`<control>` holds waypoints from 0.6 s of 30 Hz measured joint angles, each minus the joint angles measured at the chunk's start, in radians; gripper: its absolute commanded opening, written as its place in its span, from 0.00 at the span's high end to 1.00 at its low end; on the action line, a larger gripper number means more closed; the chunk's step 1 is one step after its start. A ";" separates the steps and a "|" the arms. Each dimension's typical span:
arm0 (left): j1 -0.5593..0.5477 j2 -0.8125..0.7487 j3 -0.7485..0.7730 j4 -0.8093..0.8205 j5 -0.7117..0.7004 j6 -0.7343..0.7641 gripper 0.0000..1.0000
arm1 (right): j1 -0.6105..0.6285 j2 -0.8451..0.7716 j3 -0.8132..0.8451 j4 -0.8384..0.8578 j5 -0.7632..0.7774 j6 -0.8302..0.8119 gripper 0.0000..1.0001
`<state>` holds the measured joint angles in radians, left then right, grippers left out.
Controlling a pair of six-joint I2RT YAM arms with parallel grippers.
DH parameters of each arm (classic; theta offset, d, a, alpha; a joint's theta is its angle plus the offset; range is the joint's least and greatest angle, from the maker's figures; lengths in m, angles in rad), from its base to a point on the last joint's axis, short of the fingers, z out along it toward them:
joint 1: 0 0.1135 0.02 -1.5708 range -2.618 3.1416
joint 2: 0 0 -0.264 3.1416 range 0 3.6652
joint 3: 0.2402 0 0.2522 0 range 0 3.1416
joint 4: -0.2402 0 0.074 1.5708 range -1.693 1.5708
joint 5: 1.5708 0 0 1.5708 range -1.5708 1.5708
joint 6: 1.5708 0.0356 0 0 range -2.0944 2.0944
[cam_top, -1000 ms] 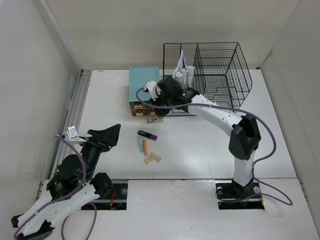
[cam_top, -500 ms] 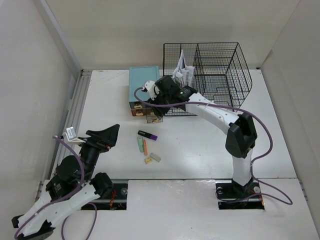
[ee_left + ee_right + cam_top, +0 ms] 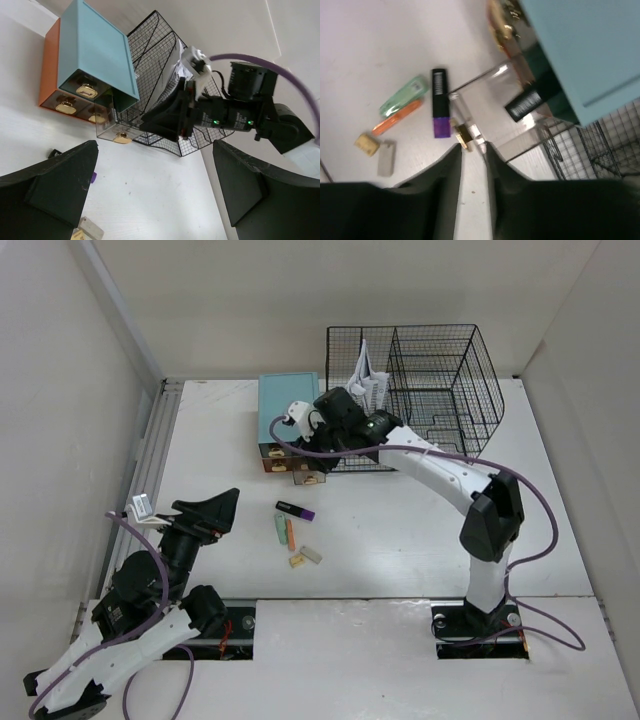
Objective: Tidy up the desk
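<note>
The left gripper [image 3: 154, 150] hangs jaws wide apart over the near-left part of the large flat white bench [image 3: 400, 530], seemingly idle. A black-and-purple marker [image 3: 295, 510] lies loose mid-bench among other small items, likely waiting to be stowed. The clear plastic drawer [image 3: 510, 120] juts from the teal drawer box [image 3: 285, 405], open to take them. The right gripper [image 3: 473, 146] moves well above the bench by the open drawer, clear of its small gold knob [image 3: 462, 135], fingers almost together.
</note>
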<state>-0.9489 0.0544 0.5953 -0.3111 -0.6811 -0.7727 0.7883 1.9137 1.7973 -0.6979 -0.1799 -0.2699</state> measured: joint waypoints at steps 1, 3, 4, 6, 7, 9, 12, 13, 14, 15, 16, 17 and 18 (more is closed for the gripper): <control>0.000 0.000 0.000 0.000 0.000 0.000 0.02 | 0.003 -0.018 -0.010 -0.005 -0.035 -0.015 0.85; 0.000 0.000 0.000 0.000 0.000 0.000 0.04 | 0.007 -0.064 -0.042 -0.008 -0.121 -0.068 0.93; 0.000 0.000 0.000 0.000 0.000 0.000 0.04 | 0.011 -0.092 -0.063 -0.012 -0.169 -0.097 0.93; 0.000 0.000 0.000 0.000 0.000 -0.003 0.05 | 0.023 -0.152 -0.122 -0.012 -0.245 -0.172 0.93; 0.000 0.000 0.000 0.000 -0.001 -0.005 0.05 | 0.035 -0.182 -0.156 -0.014 -0.269 -0.209 0.91; 0.000 0.000 0.000 0.000 -0.005 -0.014 0.06 | 0.072 -0.226 -0.233 0.000 -0.290 -0.278 0.86; 0.000 0.001 0.000 0.000 -0.017 -0.031 0.06 | 0.143 -0.245 -0.354 0.029 -0.272 -0.338 0.75; 0.000 0.000 0.000 0.000 -0.022 -0.038 0.06 | 0.167 -0.236 -0.387 0.038 -0.260 -0.346 0.72; 0.000 0.000 0.000 0.000 -0.027 -0.042 0.06 | 0.185 -0.219 -0.408 0.043 -0.245 -0.349 0.66; 0.000 -0.002 -0.002 0.000 -0.031 -0.048 0.06 | 0.197 -0.198 -0.420 0.052 -0.231 -0.348 0.66; 0.000 -0.005 -0.004 0.000 -0.034 -0.050 0.06 | 0.204 -0.170 -0.426 0.063 -0.208 -0.340 0.66; 0.000 -0.010 -0.007 -0.002 -0.036 -0.054 0.06 | 0.205 -0.146 -0.425 0.074 -0.190 -0.333 0.65; 0.000 -0.014 -0.011 -0.003 -0.037 -0.056 0.06 | 0.204 -0.122 -0.423 0.092 -0.164 -0.320 0.65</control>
<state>-0.9489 0.0406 0.5846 -0.3145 -0.7181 -0.8288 0.9928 1.7916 1.3739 -0.6060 -0.3439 -0.5903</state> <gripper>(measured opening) 0.941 0.347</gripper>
